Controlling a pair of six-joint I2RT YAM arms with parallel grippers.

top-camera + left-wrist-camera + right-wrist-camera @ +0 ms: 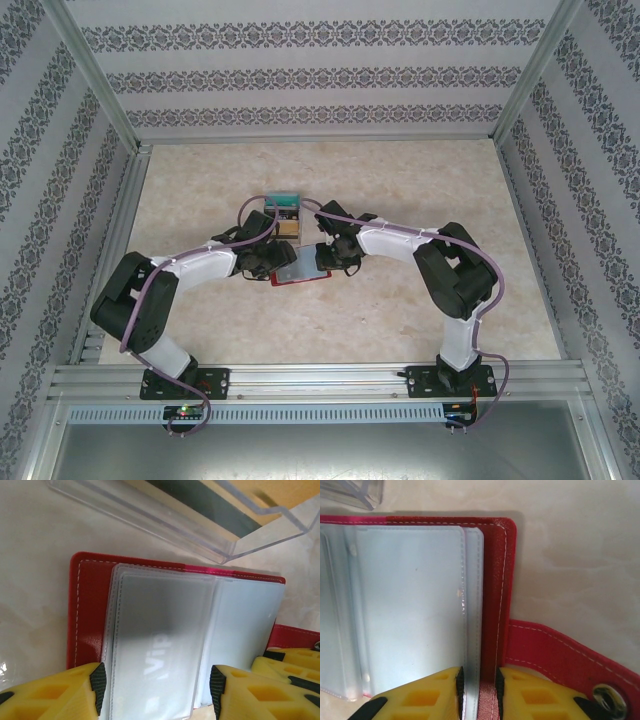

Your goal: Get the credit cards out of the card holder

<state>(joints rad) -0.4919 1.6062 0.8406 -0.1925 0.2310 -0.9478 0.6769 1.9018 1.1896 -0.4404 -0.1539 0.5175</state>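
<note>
We find the card holder (pixel 300 270) lying open on the desk (pixel 430 200) at mid frame in the top view, with the left gripper (pixel 262 262) at its left and the right gripper (pixel 338 255) at its right. A box (pixel 283 212) stands just behind it, toward the top. In the left wrist view the jaws stand apart at the bottom, a sleeve (pixel 157 620) between them. In the right wrist view the jaws sit close at the bottom, astride the holder's right edge, and the tab (pixel 555 655) runs to the lower right
</note>
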